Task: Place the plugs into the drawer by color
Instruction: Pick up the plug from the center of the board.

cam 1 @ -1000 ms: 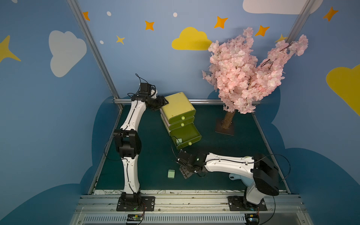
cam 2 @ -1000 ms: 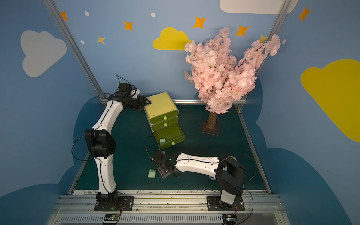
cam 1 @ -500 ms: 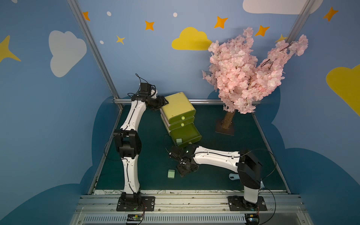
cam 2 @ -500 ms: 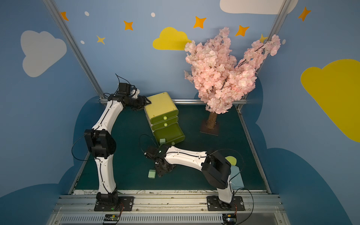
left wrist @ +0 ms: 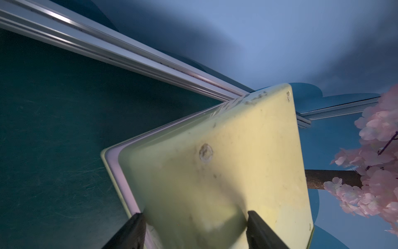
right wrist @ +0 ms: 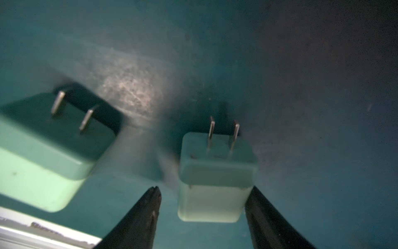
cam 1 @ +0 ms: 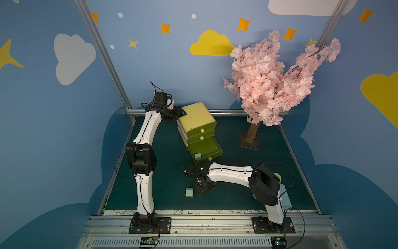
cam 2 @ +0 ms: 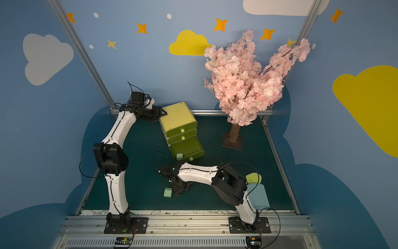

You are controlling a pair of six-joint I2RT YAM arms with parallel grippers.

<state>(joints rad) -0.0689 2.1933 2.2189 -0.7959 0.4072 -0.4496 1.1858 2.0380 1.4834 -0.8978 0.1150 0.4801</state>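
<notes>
A mint plug (right wrist: 215, 172) lies on the mat (right wrist: 312, 86) between the right gripper's (right wrist: 204, 190) spread jaws, a second plug (right wrist: 43, 155) just beside. An off-centre squeeze could twist it or knock the neighbour. The left gripper (left wrist: 195, 215) pinches the chest's (left wrist: 226, 161) corner; its bottom drawer (cam 1: 215, 153) stands open.

Our left arm (cam 1: 148, 129) reaches far, left gripper (cam 1: 181, 113) spread wide; our right arm (cam 1: 228, 174) stretches low leftward, right gripper (right wrist: 203, 189) pointing down, jaws apart.
</notes>
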